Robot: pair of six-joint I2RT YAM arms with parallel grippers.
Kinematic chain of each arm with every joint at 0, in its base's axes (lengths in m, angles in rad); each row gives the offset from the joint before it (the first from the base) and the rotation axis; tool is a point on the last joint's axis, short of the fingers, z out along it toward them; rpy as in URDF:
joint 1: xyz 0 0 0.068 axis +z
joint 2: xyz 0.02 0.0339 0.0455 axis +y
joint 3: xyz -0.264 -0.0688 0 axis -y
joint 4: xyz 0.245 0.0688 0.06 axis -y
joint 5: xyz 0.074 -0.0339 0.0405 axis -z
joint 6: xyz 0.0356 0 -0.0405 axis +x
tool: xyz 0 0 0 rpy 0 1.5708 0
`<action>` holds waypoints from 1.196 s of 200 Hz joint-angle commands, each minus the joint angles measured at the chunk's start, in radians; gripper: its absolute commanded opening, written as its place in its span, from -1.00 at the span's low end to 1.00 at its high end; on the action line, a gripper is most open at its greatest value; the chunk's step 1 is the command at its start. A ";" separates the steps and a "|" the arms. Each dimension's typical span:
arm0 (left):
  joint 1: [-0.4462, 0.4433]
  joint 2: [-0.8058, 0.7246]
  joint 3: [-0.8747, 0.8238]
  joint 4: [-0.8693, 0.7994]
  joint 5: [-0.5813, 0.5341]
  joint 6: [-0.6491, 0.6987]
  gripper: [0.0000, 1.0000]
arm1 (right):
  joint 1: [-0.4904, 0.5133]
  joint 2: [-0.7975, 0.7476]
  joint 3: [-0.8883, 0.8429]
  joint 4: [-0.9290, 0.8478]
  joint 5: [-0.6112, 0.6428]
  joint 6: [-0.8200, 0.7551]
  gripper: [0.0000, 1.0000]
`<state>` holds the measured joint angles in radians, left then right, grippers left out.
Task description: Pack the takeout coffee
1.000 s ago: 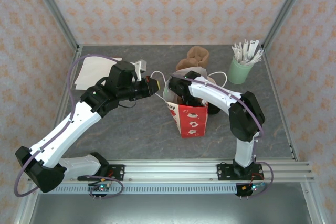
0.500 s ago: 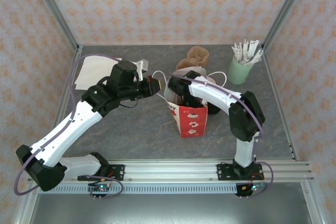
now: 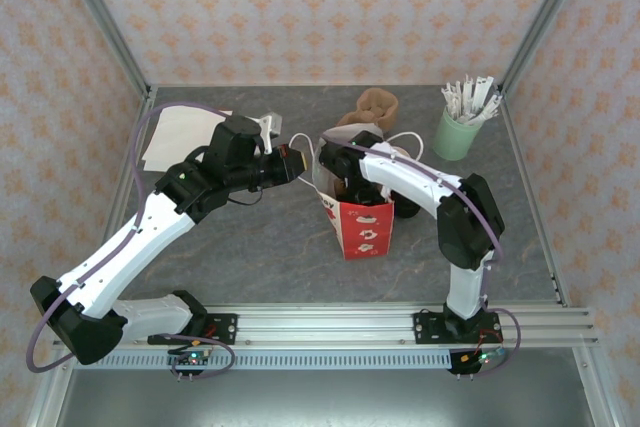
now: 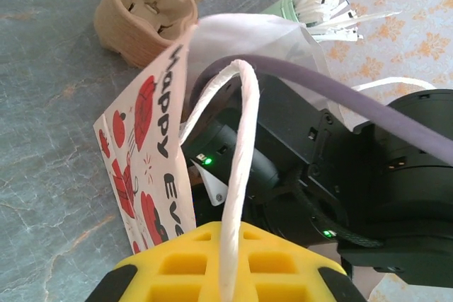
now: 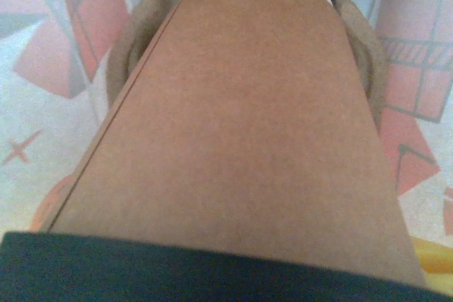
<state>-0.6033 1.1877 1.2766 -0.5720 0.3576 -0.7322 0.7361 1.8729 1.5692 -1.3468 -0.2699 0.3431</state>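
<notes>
**Takeout coffee down inside the bag, handle pinched aside**

Top view: a red-and-white printed paper bag [image 3: 362, 222] stands mid-way on the grey stone-patterned surface [image 3: 250, 247]. The left fingers [image 3: 291, 161] are closed at its 9 o'clock edge, and the white-and-black right arm [image 3: 410, 179] dips into its mouth from 3 o'clock. Stacked brown moulded-pulp cup trays [image 3: 378, 107] lie at the bag's 12 o'clock, a mint-green cup of paper-wrapped sticks [image 3: 457, 132] at 2 o'clock. Left wrist view: the bag's white twisted-paper handle [image 4: 237, 175] is pinched tight against the yellow pad at 6 o'clock. Right wrist view: the small paper cup with brown cardboard sleeve [image 5: 241, 118] sits between the right fingers [image 5: 433, 263], which are spread wide and grip its sides. The bag's red-printed walls surround it, and its white far end at 12 o'clock is ringed by tan pulp.
</notes>
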 commanded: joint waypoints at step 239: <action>-0.055 -0.074 0.056 0.021 -0.091 0.093 -0.87 | -0.058 -0.042 0.314 0.014 -0.081 0.032 0.51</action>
<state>-0.6529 1.1427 1.2953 -0.5705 0.3019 -0.6735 0.6735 1.8462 1.8587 -1.3643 -0.3344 0.3622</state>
